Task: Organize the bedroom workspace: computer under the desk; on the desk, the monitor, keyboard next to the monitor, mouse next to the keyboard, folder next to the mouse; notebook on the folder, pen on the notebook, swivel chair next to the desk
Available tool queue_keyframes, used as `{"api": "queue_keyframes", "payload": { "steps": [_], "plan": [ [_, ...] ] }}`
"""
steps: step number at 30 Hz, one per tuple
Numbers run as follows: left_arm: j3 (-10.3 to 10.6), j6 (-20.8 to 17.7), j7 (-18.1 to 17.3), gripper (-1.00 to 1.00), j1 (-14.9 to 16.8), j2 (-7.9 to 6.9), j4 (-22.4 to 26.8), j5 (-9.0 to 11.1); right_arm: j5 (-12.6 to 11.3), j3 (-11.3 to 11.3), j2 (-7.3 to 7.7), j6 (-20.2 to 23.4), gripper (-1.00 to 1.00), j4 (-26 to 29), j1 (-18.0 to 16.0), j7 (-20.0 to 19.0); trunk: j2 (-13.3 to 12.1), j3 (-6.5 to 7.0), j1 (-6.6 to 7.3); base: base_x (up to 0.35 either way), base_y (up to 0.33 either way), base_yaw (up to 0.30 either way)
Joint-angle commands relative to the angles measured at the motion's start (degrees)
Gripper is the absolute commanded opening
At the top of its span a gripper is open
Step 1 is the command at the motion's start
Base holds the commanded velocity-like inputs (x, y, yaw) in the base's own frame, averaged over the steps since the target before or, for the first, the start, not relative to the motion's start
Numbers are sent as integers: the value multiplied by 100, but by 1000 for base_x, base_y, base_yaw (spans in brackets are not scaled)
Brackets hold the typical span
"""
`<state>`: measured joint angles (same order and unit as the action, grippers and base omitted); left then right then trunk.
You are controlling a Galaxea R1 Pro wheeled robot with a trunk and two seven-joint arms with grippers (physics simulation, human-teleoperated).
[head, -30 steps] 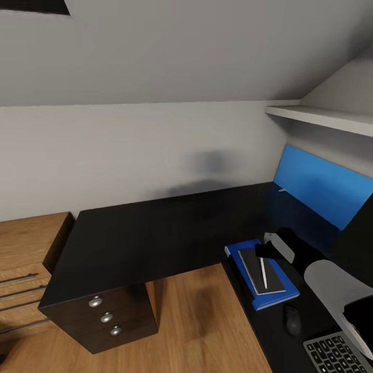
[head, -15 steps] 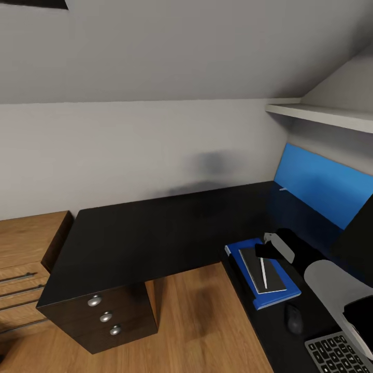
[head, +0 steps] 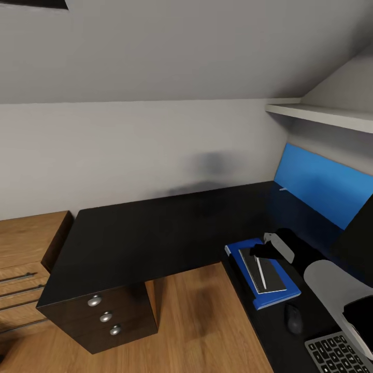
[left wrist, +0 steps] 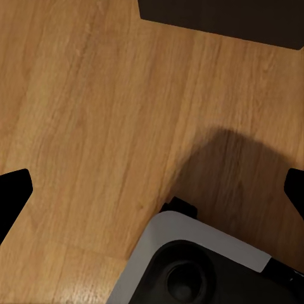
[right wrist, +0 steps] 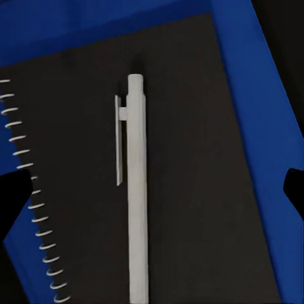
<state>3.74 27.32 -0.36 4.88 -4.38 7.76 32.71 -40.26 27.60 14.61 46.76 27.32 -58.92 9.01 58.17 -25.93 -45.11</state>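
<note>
Nearest the robot in the head view, the slim keyboard with dark grey keys in a silver-grey frame (head: pixel 336 355) shows at the desk's near end, and the small dark oval mouse (head: pixel 293 318) sits just beyond it. Next along the long glossy black desk (head: pixel 155 233) lies the flat bright blue folder (head: pixel 282 298), with the thin dark-grey spiral-bound notebook (head: pixel 272 277) stacked on it and the slim white pen with a clip (head: pixel 261 272) lying lengthwise on the cover. The right gripper (head: pixel 259 252) hovers over the far end of that stack; in the right wrist view its black fingertips (right wrist: pixel 12 196) stand wide apart on either side of the pen (right wrist: pixel 137 190), touching nothing, so it is released and empty. The left gripper (left wrist: pixel 152 187) is likewise spread open over the light wood floor (left wrist: pixel 82 126), near the robot's grey base (left wrist: pixel 202 266). The stack looks finished, so the step in hand is probably clearing the arm away: lift straight up first, keeping the fingers spread, so nothing brushes the pen and rolls it off the notebook (right wrist: pixel 190 158). Farther back, a blue wall panel (head: pixel 321 184) and a white shelf (head: pixel 321 116) line the right-hand wall.
</note>
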Motion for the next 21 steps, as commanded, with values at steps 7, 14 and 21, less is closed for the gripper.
{"api": "queue_keyframes", "payload": {
  "steps": [7,14,21],
  "plan": [
    [34,19,0,100,4,-2,-3,58,-61,48,7,17,100,11,-5,38,-76,30,44,0,0,0],
    [24,19,1,100,3,-2,-3,66,-62,39,14,17,100,18,-5,-140,-357,155,197,0,0,0],
    [23,19,1,100,1,-2,-3,69,-61,36,15,17,100,33,-6,-357,-638,281,351,0,0,0]
  ]
}}
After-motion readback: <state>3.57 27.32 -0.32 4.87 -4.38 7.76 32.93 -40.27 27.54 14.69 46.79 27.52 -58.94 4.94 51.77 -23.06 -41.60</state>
